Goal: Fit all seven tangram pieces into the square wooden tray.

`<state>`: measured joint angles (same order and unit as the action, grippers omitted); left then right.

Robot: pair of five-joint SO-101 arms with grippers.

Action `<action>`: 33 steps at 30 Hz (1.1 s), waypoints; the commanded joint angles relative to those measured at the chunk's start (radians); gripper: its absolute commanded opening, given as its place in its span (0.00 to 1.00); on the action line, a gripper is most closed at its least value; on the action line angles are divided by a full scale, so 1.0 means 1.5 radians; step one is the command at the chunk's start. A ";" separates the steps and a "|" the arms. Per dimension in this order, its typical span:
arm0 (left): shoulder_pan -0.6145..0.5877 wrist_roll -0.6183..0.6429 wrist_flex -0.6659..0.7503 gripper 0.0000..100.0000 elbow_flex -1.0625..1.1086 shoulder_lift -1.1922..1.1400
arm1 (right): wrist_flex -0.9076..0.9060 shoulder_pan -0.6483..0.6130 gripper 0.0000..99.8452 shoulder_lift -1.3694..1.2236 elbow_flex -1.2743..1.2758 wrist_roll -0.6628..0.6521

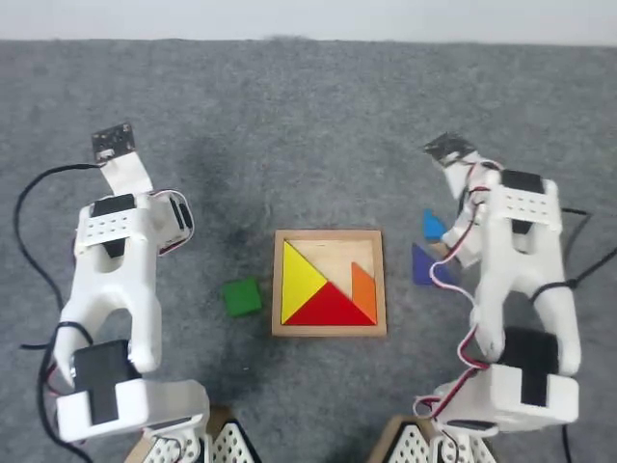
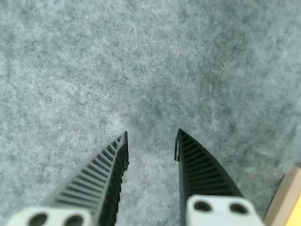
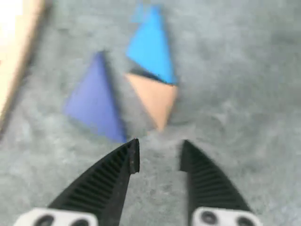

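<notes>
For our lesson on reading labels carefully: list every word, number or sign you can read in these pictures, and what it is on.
None readable: the wooden tray, the red piece, the green piece and the grey mat carry no print.

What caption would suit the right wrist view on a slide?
Right gripper, fingers open, over the mat near three loose triangles: light blue, dark blue, tan.
</notes>
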<state>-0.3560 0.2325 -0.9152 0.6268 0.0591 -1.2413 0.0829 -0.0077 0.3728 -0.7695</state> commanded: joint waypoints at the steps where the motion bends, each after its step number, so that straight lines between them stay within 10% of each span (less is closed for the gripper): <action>1: 0.005 0.008 0.010 0.15 -0.004 0.004 | -0.008 -0.040 0.27 0.030 0.002 -0.047; 33: 0.005 0.008 0.011 0.15 -0.004 0.004 | -0.003 -0.037 0.15 -0.294 -0.176 -0.068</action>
<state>-0.3560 0.2325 -0.9152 0.6268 0.0575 -1.2152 0.0107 -0.4035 0.1105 -0.8892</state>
